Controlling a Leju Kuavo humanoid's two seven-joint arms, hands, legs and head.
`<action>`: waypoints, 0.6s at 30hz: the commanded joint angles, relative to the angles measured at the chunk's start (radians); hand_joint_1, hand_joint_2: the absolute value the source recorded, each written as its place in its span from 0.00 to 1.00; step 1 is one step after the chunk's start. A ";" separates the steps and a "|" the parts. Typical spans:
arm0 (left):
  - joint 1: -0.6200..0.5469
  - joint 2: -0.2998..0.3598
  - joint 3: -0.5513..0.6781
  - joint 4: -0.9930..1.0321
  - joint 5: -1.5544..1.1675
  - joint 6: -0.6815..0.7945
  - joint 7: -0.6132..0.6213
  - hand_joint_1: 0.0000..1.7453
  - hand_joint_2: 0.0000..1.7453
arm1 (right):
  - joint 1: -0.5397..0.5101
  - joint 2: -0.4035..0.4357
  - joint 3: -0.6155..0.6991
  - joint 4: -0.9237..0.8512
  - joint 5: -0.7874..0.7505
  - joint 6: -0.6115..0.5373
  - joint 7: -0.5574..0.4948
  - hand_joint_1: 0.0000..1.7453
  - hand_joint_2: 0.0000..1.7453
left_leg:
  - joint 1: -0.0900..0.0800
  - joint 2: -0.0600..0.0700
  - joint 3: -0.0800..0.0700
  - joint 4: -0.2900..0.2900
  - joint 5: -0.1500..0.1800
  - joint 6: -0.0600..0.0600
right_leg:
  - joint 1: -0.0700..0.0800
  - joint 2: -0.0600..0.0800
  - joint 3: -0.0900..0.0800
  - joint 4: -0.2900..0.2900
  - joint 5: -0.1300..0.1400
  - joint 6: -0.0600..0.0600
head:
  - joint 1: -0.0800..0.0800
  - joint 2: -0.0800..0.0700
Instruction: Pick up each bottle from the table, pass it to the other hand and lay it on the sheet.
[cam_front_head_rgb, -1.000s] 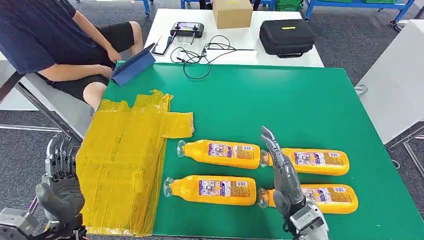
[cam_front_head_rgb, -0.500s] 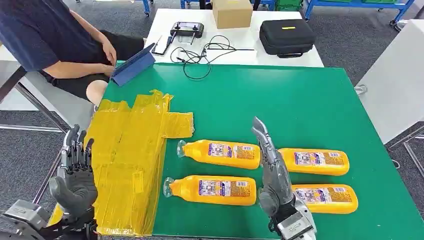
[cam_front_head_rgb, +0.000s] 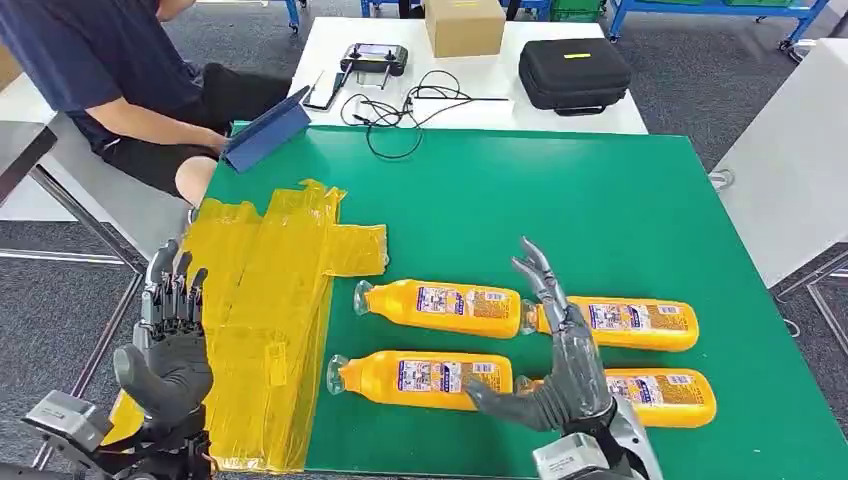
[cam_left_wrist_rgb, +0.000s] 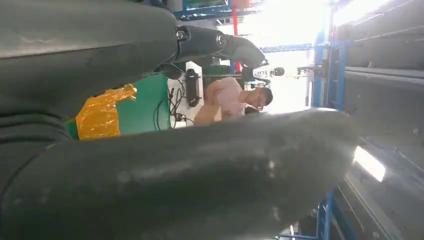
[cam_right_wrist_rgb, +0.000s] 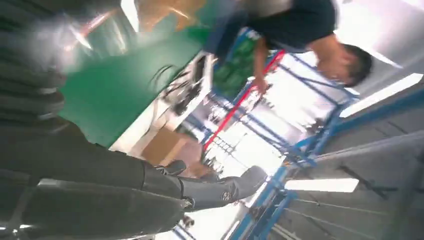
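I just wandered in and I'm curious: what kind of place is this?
Probably a robotics lab or workshop: blue metal shelving racks, a green-topped work table, and a black handheld controller with cables on a white table.

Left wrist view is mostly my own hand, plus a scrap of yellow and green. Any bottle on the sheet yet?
Observer: No. Four bottles lie on the green table beside the yellow sheet, none on it.
Operator: Right hand got one?
Observer: No. The right hand is over the bottles with fingers spread, holding nothing.
Operator: And the left?
Observer: The left hand is upright at the sheet's left edge, empty.
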 joint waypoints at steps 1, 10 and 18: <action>-0.022 0.034 -0.002 0.042 0.019 -0.004 0.006 0.00 0.00 | 0.068 -0.119 -0.127 -0.080 0.213 0.055 0.143 0.00 1.00 | 0.001 -0.001 0.003 -0.001 -0.001 -0.003 | 0.001 -0.002 0.004 -0.002 -0.001 -0.001 | 0.000 0.000; -0.010 0.025 0.036 0.053 0.042 -0.020 -0.015 0.00 0.00 | 0.124 -0.230 -0.153 0.023 0.159 0.029 0.138 0.00 1.00 | -0.001 0.000 0.002 -0.001 0.000 -0.001 | -0.001 -0.001 0.003 -0.002 0.000 0.000 | 0.000 0.000; -0.032 0.016 0.042 0.058 0.041 -0.052 -0.007 0.00 0.00 | 0.114 -0.262 -0.157 0.056 0.219 0.053 0.273 0.00 1.00 | 0.000 0.001 0.002 -0.001 -0.001 -0.002 | 0.000 0.000 0.003 -0.002 0.000 -0.001 | 0.000 0.000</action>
